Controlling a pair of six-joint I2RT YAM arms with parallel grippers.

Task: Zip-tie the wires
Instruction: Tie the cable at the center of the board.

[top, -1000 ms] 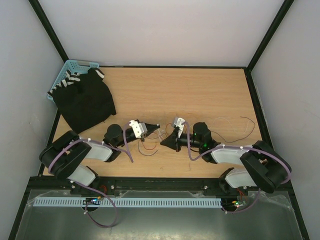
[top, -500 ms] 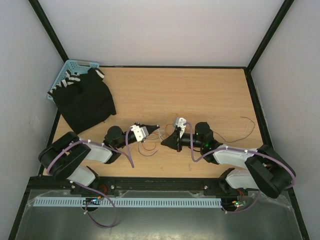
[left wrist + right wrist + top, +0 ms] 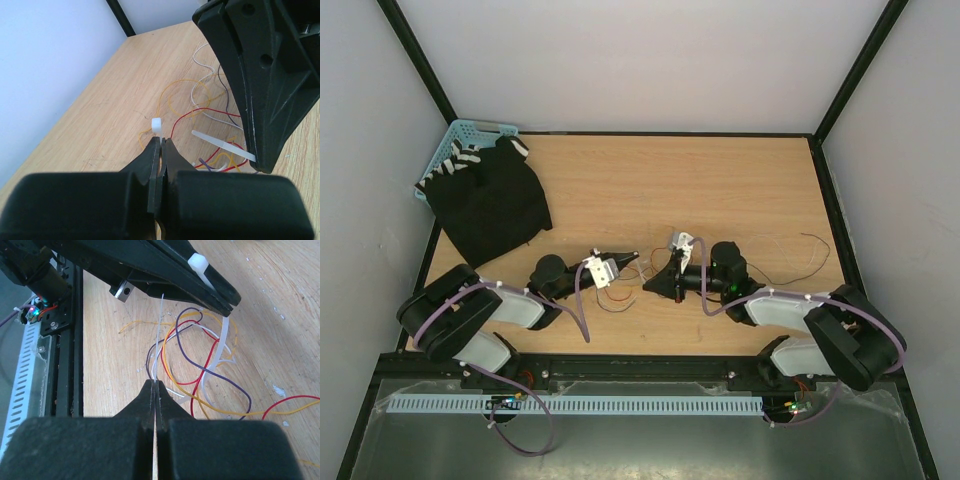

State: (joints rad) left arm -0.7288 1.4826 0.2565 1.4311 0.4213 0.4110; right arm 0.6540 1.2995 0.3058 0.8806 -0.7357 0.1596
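**Left end effector turned in place; tie pinched at both ends**

Over the last second the left end effector (image 3: 630, 258) turned in place near the right end effector (image 3: 654, 281). Their tips then stood near each other above the wires (image 3: 192, 360), at the near middle of the counter (image 3: 720, 180).

The left fingers were pinched shut on the tie (image 3: 157, 123) just below its white head. The right fingers were clamped on a thin white strip, most likely the tie's tail. Whether the band ran around the wires or only lay among them could not be told.

By my reading, tail and head were being lined up for threading, and the loop was not yet closed.

Open wood stretched beyond the tips. The cloth (image 3: 490, 200) and basket (image 3: 460, 130) sat well apart at far left. Only the near edge, close behind the arms, limited a pull back.
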